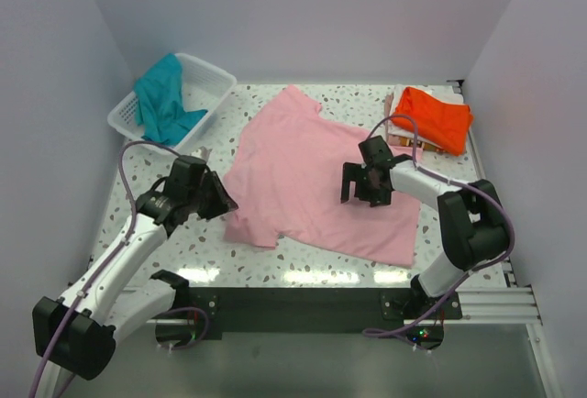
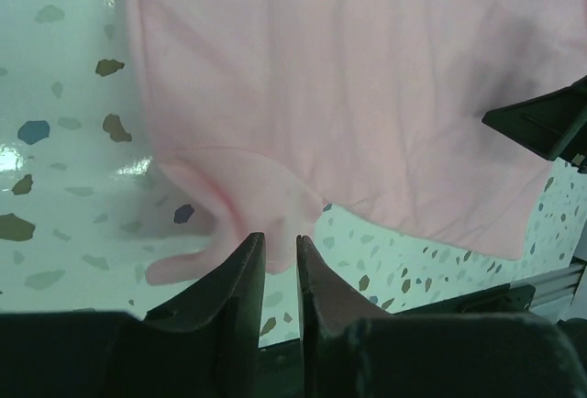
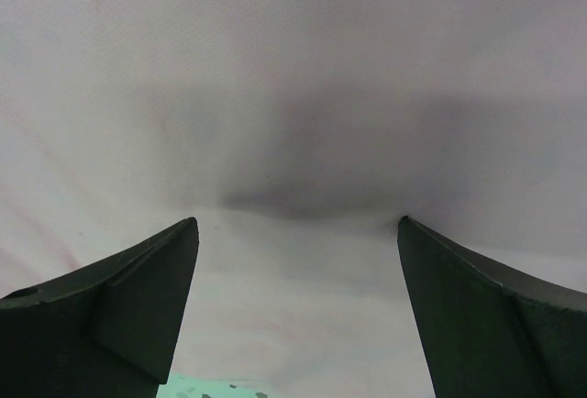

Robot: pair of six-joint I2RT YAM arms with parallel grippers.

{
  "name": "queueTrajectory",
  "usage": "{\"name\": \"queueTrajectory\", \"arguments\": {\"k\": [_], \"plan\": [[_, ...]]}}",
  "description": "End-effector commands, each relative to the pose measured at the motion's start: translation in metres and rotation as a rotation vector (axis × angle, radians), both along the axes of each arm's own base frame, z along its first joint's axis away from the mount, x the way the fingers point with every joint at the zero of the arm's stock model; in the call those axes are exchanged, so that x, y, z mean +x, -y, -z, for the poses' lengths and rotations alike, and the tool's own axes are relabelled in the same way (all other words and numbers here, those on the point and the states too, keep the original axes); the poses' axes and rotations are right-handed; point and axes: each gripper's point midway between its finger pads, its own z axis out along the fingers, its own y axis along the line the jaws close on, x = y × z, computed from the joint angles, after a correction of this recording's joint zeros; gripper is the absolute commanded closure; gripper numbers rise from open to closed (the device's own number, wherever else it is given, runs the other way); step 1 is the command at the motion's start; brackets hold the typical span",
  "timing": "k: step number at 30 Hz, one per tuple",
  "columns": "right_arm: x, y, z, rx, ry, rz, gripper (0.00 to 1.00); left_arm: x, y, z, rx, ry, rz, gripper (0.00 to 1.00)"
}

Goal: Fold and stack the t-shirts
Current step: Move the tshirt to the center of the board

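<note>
While the left gripper (image 2: 280, 240) sits at the near-left sleeve (image 2: 240, 198) of the pink t-shirt (image 1: 303, 169), jaws drawn to a narrow slit, I cannot tell whether cloth is pinched. Shirt body spreads rightward and away from it, lying flat and diagonal across the table. Right gripper (image 1: 365, 198) hangs spread wide, empty, over mid-shirt. Judgement: left arm is nearer the sleeve, so the fold goes inward, toward the right arm.
</note>
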Motion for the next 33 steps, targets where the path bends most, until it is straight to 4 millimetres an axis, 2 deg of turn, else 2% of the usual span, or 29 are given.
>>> {"name": "queueTrajectory", "arguments": {"k": [1, 8, 10, 14, 18, 21, 28, 29, 33], "plan": [[0.004, -0.005, -0.001, 0.009, 0.007, 0.003, 0.07, 0.0, -0.016, -0.014, 0.055, 0.031, -0.057, 0.74], [0.008, -0.003, -0.015, 0.009, 0.05, 0.001, 0.07, 0.007, -0.017, 0.002, 0.102, 0.007, -0.028, 0.73], [0.008, -0.002, -0.019, 0.009, 0.061, 0.001, 0.07, 0.014, -0.014, 0.002, 0.103, 0.029, -0.013, 0.73], [0.009, -0.003, -0.032, 0.018, 0.092, -0.005, 0.07, 0.03, -0.003, 0.009, 0.097, 0.019, 0.029, 0.73], [0.009, -0.002, -0.036, 0.019, 0.098, -0.005, 0.07, 0.047, 0.016, 0.016, 0.043, 0.043, 0.073, 0.73], [0.008, 0.002, -0.034, -0.001, 0.096, 0.0, 0.07, 0.056, 0.016, 0.029, 0.071, 0.027, 0.089, 0.73], [0.002, 0.006, -0.025, -0.018, 0.078, -0.002, 0.07, 0.078, 0.027, 0.045, 0.083, 0.024, 0.14, 0.73], [0.002, 0.006, -0.024, -0.018, 0.075, 0.0, 0.07, 0.079, 0.028, 0.055, 0.098, -0.002, 0.149, 0.73], [0.003, 0.005, -0.02, -0.021, 0.06, 0.004, 0.06, 0.089, 0.024, 0.072, 0.158, -0.024, 0.171, 0.73]]}}
